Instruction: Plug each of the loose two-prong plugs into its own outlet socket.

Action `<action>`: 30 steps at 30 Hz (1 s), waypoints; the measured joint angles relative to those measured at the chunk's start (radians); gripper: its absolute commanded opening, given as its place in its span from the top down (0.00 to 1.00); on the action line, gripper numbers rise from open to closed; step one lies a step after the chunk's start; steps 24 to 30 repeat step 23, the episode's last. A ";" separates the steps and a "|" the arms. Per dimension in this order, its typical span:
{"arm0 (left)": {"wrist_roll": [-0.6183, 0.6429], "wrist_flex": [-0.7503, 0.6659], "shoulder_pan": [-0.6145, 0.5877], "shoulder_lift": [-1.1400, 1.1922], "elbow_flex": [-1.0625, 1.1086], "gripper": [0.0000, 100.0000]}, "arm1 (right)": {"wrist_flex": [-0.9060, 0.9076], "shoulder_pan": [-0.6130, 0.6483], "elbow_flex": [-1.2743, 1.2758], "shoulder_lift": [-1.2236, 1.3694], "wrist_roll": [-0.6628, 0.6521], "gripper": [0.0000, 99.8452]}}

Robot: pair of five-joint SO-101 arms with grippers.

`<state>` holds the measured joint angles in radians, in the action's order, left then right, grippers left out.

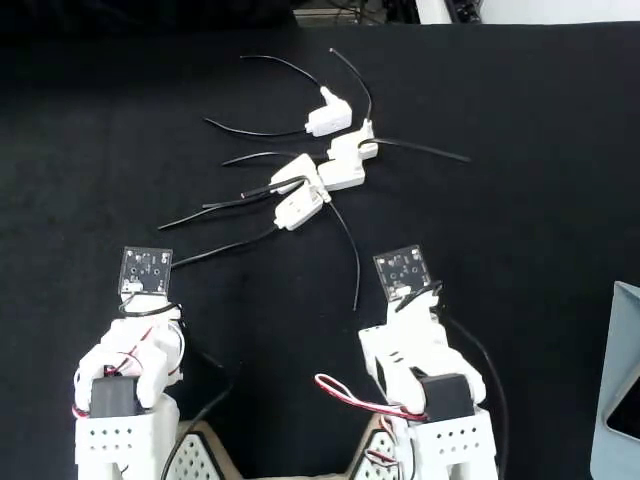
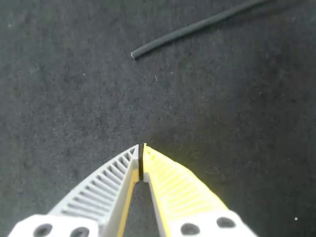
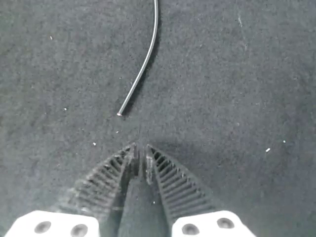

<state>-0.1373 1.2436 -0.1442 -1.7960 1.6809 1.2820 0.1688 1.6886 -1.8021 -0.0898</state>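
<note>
Several white plug and socket pieces with thin black wires lie bunched at the far middle of the black table: one angled piece [image 1: 328,114] farthest back, one [image 1: 352,148] beside it, and a touching group [image 1: 312,186] in front. Both arms sit folded at the near edge, the left arm [image 1: 130,350] and the right arm [image 1: 415,350], well short of the pieces. My left gripper [image 2: 141,148] is shut and holds nothing, with a black wire end [image 2: 134,55] ahead of it. My right gripper [image 3: 139,149] is shut on nothing, close to another wire end [image 3: 120,114].
A blue-grey container [image 1: 618,390] stands at the right edge near the right arm. Loose wires trail from the pieces toward both arms, one wire [image 1: 352,260] ending just left of the right arm. Bare black cloth [image 1: 540,200] spreads on either side of the bunch.
</note>
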 measured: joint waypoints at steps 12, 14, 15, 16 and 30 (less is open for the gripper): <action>0.000 0.012 0.000 0.000 0.000 0.97 | 0.000 0.000 0.000 0.000 0.000 0.99; 0.000 0.012 0.000 0.000 0.000 0.97 | 0.000 0.000 0.000 0.000 0.000 0.99; 0.000 0.012 0.000 0.000 0.000 0.97 | 0.000 0.000 0.000 0.000 0.000 0.99; 0.000 0.012 0.000 0.000 0.000 0.97 | 0.000 0.000 0.000 0.000 0.000 0.99; 0.000 0.012 0.000 0.000 0.000 0.97 | 0.000 0.000 0.000 0.000 0.000 0.99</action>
